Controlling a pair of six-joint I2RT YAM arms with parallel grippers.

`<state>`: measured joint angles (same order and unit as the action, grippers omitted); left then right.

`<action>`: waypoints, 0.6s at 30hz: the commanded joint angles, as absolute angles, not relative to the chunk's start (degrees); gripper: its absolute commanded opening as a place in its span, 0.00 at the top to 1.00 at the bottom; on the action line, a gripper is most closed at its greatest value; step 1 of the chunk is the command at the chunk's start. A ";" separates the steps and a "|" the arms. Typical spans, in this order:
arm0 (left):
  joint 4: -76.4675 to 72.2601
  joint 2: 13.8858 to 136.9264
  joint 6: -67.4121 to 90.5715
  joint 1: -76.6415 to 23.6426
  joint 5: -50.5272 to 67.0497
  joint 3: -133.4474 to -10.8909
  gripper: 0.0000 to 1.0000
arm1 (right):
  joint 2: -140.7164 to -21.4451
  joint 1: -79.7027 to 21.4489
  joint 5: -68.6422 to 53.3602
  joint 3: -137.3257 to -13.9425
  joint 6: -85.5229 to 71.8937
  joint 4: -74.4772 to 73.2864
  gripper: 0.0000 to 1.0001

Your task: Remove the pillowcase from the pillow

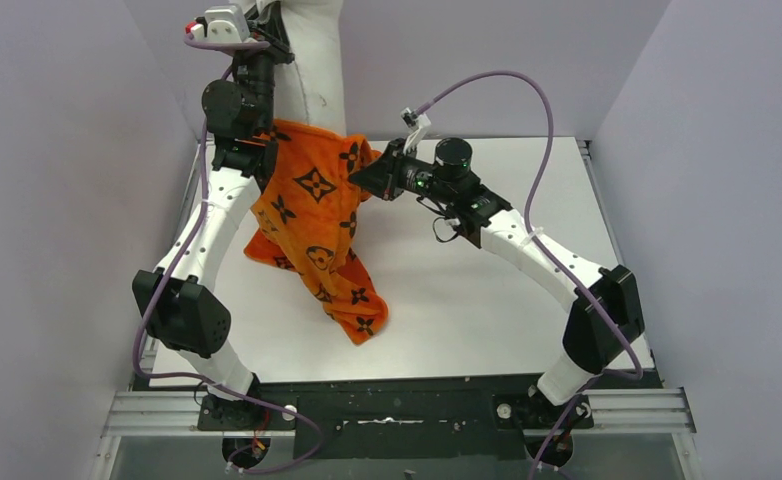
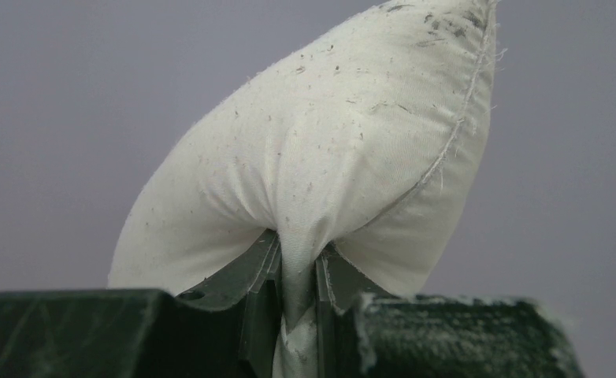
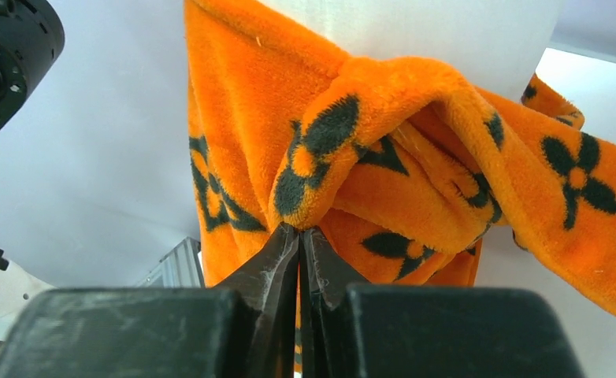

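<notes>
The white pillow (image 1: 312,60) hangs high at the back left, its top out of the top view. My left gripper (image 2: 298,276) is shut on a pinched fold of the pillow (image 2: 313,150); in the top view the left gripper (image 1: 267,20) sits at the pillow's upper left. The orange pillowcase (image 1: 312,215) with black motifs covers the pillow's lower part and trails onto the table. My right gripper (image 1: 359,175) is at its right edge. In the right wrist view the right gripper (image 3: 300,230) is shut on a fold of the pillowcase (image 3: 368,150).
The white table (image 1: 487,300) stands inside grey walls. A metal rail (image 1: 397,410) runs along the near edge. Purple cables loop over both arms. The left arm's links (image 1: 207,220) stand beside the hanging pillowcase.
</notes>
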<state>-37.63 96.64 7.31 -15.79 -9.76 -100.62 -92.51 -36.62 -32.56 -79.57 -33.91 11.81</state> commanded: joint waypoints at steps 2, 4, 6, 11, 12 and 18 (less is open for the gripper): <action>-53.44 91.66 7.97 -15.73 -8.52 -104.30 1.00 | -91.18 -36.67 -34.43 -77.79 -35.20 16.98 1.00; -53.29 91.93 7.78 -15.73 -8.53 -104.85 1.00 | -90.41 -36.86 -34.15 -74.61 -35.50 18.24 1.00; -53.05 92.25 7.49 -15.77 -8.46 -105.46 1.00 | -89.69 -37.31 -33.49 -71.68 -35.53 18.77 1.00; -52.89 92.85 6.41 -15.66 -8.63 -106.18 1.00 | -88.91 -40.42 -30.56 -64.04 -35.19 19.94 1.00; -53.03 92.89 6.20 -15.69 -8.84 -106.10 1.00 | -89.21 -41.45 -29.91 -62.72 -35.06 20.25 1.00; -52.45 93.19 5.98 -15.39 -8.59 -107.06 1.00 | -92.59 -46.90 -28.32 -54.93 -36.58 23.95 1.00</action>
<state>-37.54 96.66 6.59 -15.66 -9.17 -100.64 -91.35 -44.05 -29.82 -57.78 -35.46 18.35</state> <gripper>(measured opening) 0.129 0.020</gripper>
